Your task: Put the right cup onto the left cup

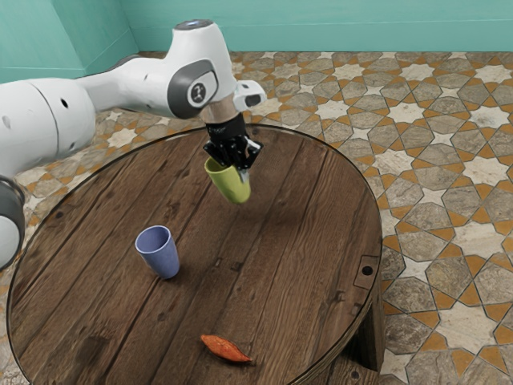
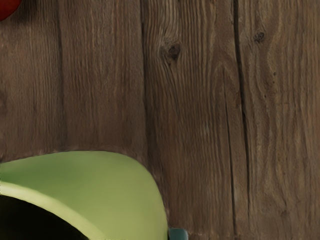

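Over on the exterior view's left, the chunky white robot arm point(image 1: 144, 84) is reaching in above the round brown wooden table point(image 1: 72, 257), which is showing plenty of dark gaps between its planks. Next along, the smooth blue-purple tapered cup point(image 1: 163, 257) is standing on the wood, open end up, nothing inside it that I can see. Further right and closer to the camera, a pointy orange-red thing point(image 1: 226, 348) is lying on its side on the tabletop, well apart from both cups. Just about level with it going across, but way farther back, the lime-green tapered cup point(image 1: 230, 183) is hanging above the table, leaning pretty hard, with its mouth tipping toward the exterior view's left. My black two-finger gripper point(image 1: 242, 169) is pinching that one near the rim, so yeah, it's holding the green one, and the two cups are sitting apart. Wrist view is showing the green wall and dark mouth up close, plus a bit of something red and rounded point(image 2: 7, 7) over the planks; can't tell what it is. Farthest right, patterned star-tile floor point(image 1: 449, 200) is spreading out past the table edge.
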{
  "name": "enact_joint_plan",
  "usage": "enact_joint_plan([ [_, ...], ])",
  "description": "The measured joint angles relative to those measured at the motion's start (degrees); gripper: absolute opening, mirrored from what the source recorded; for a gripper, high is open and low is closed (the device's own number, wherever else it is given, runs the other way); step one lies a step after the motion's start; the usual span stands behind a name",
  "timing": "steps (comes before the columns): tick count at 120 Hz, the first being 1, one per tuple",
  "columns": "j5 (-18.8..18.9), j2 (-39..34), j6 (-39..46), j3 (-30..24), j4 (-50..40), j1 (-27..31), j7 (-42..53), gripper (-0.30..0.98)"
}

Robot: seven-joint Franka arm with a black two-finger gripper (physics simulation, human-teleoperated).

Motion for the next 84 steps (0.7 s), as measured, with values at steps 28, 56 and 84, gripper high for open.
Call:
enact_joint_plan([
  [28, 8.7, -27.7, -6.3, -3.2, -22.3, 3.1, -7.1, -0.09],
  [56, 10.7, -31.5, -8.5, -3.5, -27.5, 7.2, -13.0, -0.10],
  [84, 10.8, -28.4, -6.2, -3.5, -28.2, 10.6, -16.8, -0.10],
])
